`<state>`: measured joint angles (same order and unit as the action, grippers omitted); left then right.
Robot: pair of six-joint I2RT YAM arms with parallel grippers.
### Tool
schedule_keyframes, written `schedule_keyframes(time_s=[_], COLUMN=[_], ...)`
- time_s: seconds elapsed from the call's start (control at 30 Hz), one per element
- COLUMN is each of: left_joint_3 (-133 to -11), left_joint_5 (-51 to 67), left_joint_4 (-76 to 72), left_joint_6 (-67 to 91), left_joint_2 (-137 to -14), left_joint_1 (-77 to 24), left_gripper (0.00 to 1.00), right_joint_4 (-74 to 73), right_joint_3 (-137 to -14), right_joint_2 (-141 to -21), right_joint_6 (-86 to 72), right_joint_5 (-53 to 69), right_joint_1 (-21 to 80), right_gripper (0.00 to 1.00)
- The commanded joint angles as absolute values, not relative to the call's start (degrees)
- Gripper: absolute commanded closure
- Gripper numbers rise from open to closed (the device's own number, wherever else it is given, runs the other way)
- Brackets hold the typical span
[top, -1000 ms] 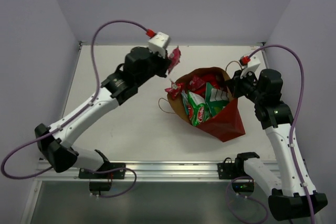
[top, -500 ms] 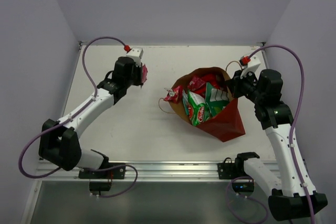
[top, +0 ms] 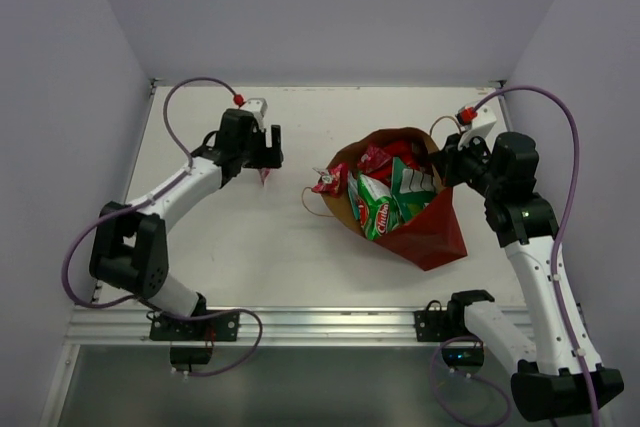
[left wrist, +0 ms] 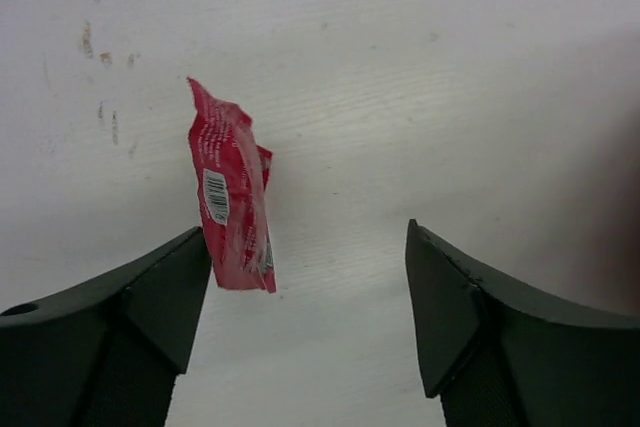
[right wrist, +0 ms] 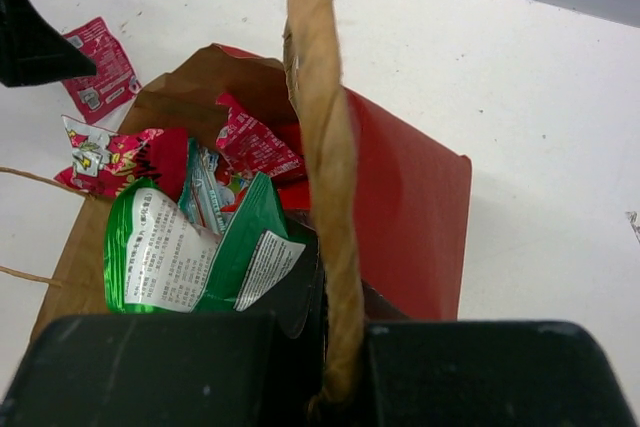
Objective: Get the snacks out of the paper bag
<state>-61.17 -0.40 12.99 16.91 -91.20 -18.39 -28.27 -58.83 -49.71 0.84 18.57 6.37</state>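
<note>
At the far left of the desk [top: 220,237], the left gripper [left wrist: 305,247] is hovering with its jaws standing wide apart and gripping nothing. A small red sachet [left wrist: 232,192] is showing between them, just beside the left jaw, its long axis running away from the wrist; whether it is lying flat cannot be told. Across the desk, the right gripper [right wrist: 340,367] is clamping shut on the twisted handle [right wrist: 320,147] of the paper bag [top: 430,232], which is standing tilted with its mouth facing up and toward the left arm.

Green chip bags [top: 385,202] are filling the mouth, and a red pouch [top: 330,179] is poking out over the rim. Since the right gripper is busy holding the bag, the free left arm is probably the one making the next pick, and the pouch is lying to its right.

The overhead view is giving that layout. The left wrist view is showing sachet, desk and a blurred dark red shape at its right edge, while the right wrist view is looking straight into the bag.
</note>
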Motion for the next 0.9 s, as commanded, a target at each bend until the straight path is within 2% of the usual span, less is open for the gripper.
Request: schedule_keyframes(time_s=[0.0,0.03,0.13,0.47,0.6,0.73,0.87], left_joint_3=[-65.2,-65.5,-66.0,-67.5,-67.8,-67.9,-68.0], left_joint_5=[5.4,6.1,6.7,7.4,7.3,8.0,8.2], left_joint_4=[13.6,14.1,15.6,16.0,16.0,16.0,15.8], left_joint_6=[18.8,19.9,21.1,25.8,26.3,26.8,27.4], left_joint_2=[-80.8,-79.6,-77.2,-79.0,-81.6,-82.6,-83.1], left_joint_1=[-22.6,-23.8,-30.0,-35.4,-35.7,-36.6,-38.2], left_gripper=[0.14,0.09,0.08,0.11,0.16,0.26,0.32], right_joint_4=[-20.7,-20.8,-20.7,-20.7,-20.6,-20.5,-20.1], right_joint_3=[-60.3,-60.3,-60.3,-60.0,-59.9,-59.9,-59.4], right_joint_2=[-47.9,-47.8,-47.6,-46.8,-46.2,-46.2,-46.3], right_joint_6=[0.4,0.4,0.4,0.4,0.4,0.4,-1.2], right_joint_5=[19.2,19.4,19.4,20.0,19.7,19.6,19.6], right_joint_1=[6.6,6.6,6.6,6.5,6.6,6.6,6.6], right_gripper=[1.00,1.00,1.00,1.00,1.00,1.00,1.00])
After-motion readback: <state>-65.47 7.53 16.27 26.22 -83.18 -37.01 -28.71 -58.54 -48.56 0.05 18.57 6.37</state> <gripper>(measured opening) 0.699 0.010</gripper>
